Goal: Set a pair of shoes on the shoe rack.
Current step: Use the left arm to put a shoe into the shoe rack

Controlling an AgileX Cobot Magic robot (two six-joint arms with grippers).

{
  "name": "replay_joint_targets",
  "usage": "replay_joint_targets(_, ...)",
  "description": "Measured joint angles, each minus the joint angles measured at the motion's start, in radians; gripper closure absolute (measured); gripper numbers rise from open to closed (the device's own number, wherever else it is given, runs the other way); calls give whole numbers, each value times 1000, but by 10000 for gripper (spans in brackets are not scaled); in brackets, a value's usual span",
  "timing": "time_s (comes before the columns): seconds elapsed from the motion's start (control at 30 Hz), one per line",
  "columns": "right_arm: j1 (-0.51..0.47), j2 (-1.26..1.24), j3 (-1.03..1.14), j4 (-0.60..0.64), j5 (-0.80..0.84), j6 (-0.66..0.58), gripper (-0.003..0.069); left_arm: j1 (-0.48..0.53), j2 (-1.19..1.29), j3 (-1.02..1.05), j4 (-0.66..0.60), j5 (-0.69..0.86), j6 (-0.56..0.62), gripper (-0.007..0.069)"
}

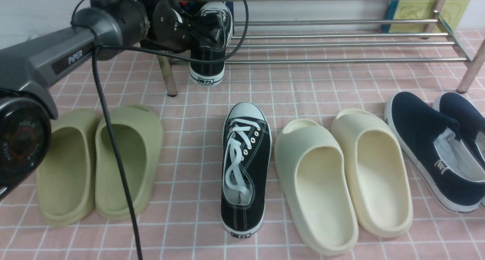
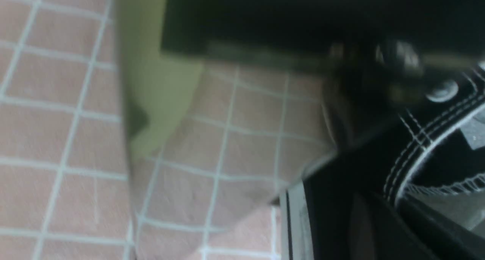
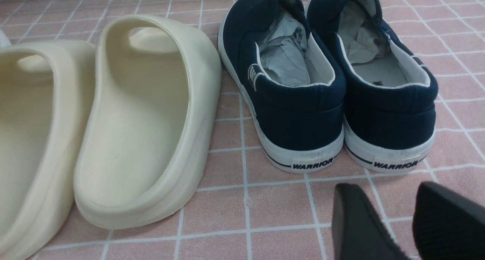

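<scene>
Front view: pink tiled surface (image 1: 182, 222) with pale grout; pale wall (image 1: 322, 11) behind. The chrome shoe rack (image 1: 341, 60) spans 11 to 2 o'clock. The left gripper (image 2: 390, 207) is clamped on the collar of one black sneaker (image 1: 206, 68), tilted at the rack's front, heel lowest. The second black sneaker (image 1: 244, 214) lies on the tiles, near 5 o'clock from those jaws. The right gripper's (image 3: 386, 191) jaws stand apart.

Kind of room unclear; shoe-storage spot by pale wall: low chrome shoe rack (image 1: 303, 24), pink tiled floor (image 1: 182, 214) with white grid lines, sneakers (image 1: 248, 169), cream slides (image 1: 316, 191), green slides (image 1: 127, 165), navy slip-ons (image 3: 291, 101) lined up
</scene>
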Motion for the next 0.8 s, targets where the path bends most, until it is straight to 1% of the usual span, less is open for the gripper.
replay_joint_targets(0.13,0,0,0,0,0,0,419,-1,2,0,46,-5,-12,587)
replay_joint_targets(0.2,0,0,0,0,0,0,419,-1,2,0,68,-5,-13,569)
replay_joint_targets(0.3,0,0,0,0,0,0,419,-3,-2,0,82,-6,-17,489)
replay_joint_targets(0.43,0,0,0,0,0,0,419,-3,-31,-2,92,19,-8,335)
replay_joint_targets(0.53,0,0,0,0,0,0,419,-3,-93,-8,99,132,-5,235)
replay_joint_targets(0.6,0,0,0,0,0,0,419,-3,-128,-9,100,206,-1,200)
replay_joint_targets(0.67,0,0,0,0,0,0,419,-3,-185,-9,99,334,18,178)
replay_joint_targets(0.77,0,0,0,0,0,0,419,-5,-252,-9,82,500,80,170)
replay_joint_targets(0.8,0,0,0,0,0,0,419,-7,-262,-9,79,523,91,170)
